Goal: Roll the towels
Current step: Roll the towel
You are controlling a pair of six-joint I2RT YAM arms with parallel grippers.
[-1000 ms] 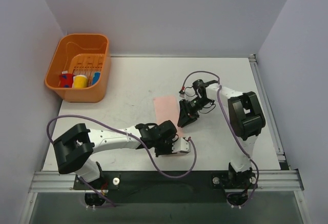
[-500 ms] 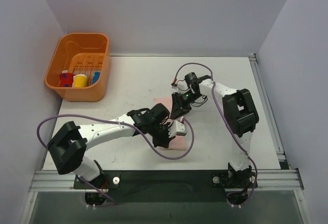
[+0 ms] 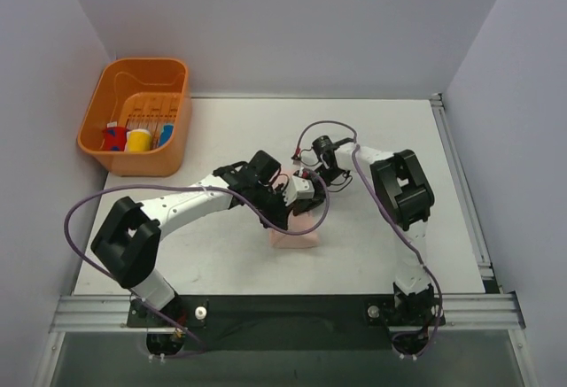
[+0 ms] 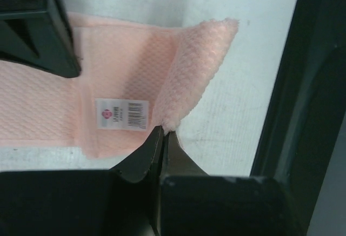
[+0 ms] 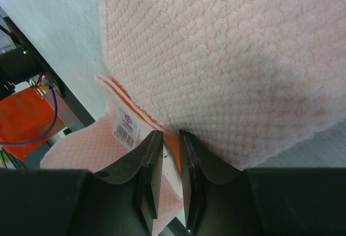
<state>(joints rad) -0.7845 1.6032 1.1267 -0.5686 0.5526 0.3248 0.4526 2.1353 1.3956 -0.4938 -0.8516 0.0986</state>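
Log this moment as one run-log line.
task: roll towels | pink towel: on table, corner turned up | left gripper: shut on that corner | right gripper: shut on folded edge

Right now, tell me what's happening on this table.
Both arms are working on the pale pink waffle-textured towel in the middle of the white table. The left gripper is pinched shut on a turned-over corner. The right gripper grips the towel's edge close by. The towel is not rolled yet. The orange plastic basket sits apart at the far left.
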